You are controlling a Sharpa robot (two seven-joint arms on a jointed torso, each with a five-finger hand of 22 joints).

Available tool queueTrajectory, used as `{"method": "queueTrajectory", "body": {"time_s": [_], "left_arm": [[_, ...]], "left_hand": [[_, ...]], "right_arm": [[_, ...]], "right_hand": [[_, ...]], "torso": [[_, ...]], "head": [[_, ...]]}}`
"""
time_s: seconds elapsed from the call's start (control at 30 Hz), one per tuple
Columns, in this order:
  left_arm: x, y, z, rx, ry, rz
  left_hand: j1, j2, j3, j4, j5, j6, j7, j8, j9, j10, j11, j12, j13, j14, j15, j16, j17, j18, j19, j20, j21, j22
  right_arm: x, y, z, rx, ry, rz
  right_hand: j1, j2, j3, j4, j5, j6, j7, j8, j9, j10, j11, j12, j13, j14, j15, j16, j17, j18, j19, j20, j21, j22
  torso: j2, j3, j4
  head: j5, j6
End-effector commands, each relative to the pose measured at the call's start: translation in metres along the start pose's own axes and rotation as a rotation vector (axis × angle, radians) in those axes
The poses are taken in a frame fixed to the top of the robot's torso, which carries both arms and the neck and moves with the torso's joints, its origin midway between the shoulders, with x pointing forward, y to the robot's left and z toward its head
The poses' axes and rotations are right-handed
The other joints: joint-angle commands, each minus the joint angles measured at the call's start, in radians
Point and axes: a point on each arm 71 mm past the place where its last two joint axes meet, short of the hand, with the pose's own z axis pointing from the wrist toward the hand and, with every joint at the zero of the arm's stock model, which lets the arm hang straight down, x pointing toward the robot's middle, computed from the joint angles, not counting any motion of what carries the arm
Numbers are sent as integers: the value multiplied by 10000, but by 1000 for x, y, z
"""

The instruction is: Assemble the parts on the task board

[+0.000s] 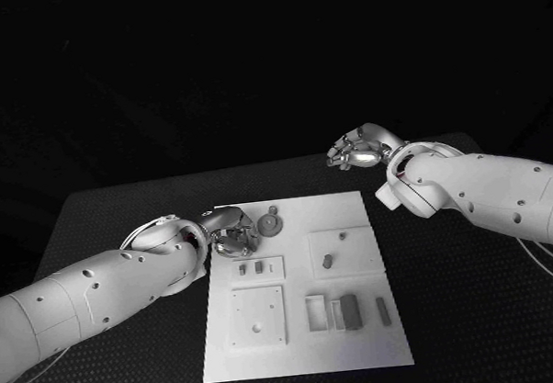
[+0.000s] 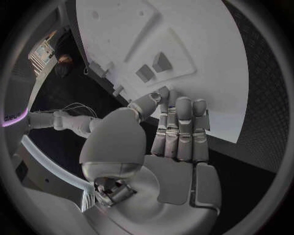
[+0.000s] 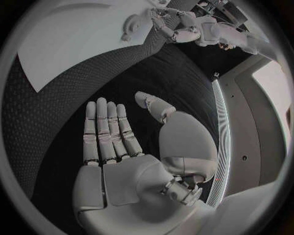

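The white task board [image 1: 306, 336] lies in the middle of the black table. On it are small grey parts: a round piece with a stem [image 1: 270, 223], two short blocks [image 1: 249, 269] in a recess, a peg [image 1: 326, 261] and long bars [image 1: 351, 311]. My left hand [image 1: 228, 232] hovers over the board's far left corner, beside the round piece. Its fingers [image 2: 181, 129] are straight and together, the thumb meets the index fingertip, and it holds a small part between them. The two short blocks [image 2: 153, 67] sit just beyond its fingertips. My right hand [image 1: 363, 150] is raised past the board's far right corner, flat and empty [image 3: 113, 142].
A square plate [image 1: 259, 315] with small holes sits on the board's near left part. White slotted holders [image 1: 319, 313] stand beside the long bars. Black table [image 1: 503, 315] surrounds the board on all sides. The right wrist view shows the board's edge [image 3: 73, 39] and my left arm [image 3: 196, 32].
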Motion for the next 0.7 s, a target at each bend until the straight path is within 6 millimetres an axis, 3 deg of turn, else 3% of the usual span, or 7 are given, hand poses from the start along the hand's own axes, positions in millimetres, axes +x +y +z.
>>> {"method": "queueTrajectory", "body": {"time_s": [0.03, 0.53, 0.7], "left_arm": [[6, 0, 0, -91, 424, 111], [7, -1, -2, 20, 128, 76], [5, 0, -2, -60, -116, -38]], "left_hand": [[3, 70, 19, 11, 26, 151, 128, 58, -12, 83, 16, -58, 14, 9, -80, 6, 7, 58, 88, -533, 65, 193], [10, 63, 17, 2, 16, 163, 126, 53, -14, 148, 2, -64, 31, -20, -90, -3, 5, 49, 71, -535, 65, 199], [-42, -33, -18, 40, -59, -244, 295, -184, -112, 136, 11, -163, 37, -3, -85, 22, 16, 44, 98, -548, 80, 197]], "right_arm": [[1, 1, 0, -101, 94, -21], [0, 1, -1, -95, 93, -20], [0, 0, -1, -84, 78, -23]], "right_hand": [[-5, 26, 38, 17, 54, -100, 4, -14, -11, 14, 3, -36, -18, -23, 25, -48, -16, 63, 10, 24, -62, 18], [-5, 26, 36, 18, 54, -100, 3, -13, -13, 16, 2, -35, -29, -21, 25, -52, -18, 64, 15, 25, -74, 26], [-4, 29, 36, 19, 54, -100, 3, -12, -13, 17, 2, -34, -32, -20, 25, -53, -18, 64, 17, 25, -78, 28]], "torso": [[-3, 0, 5], [-3, -9, 15], [1, -16, 1]], "head": [[-1, 8], [9, 33], [6, 48]]}}
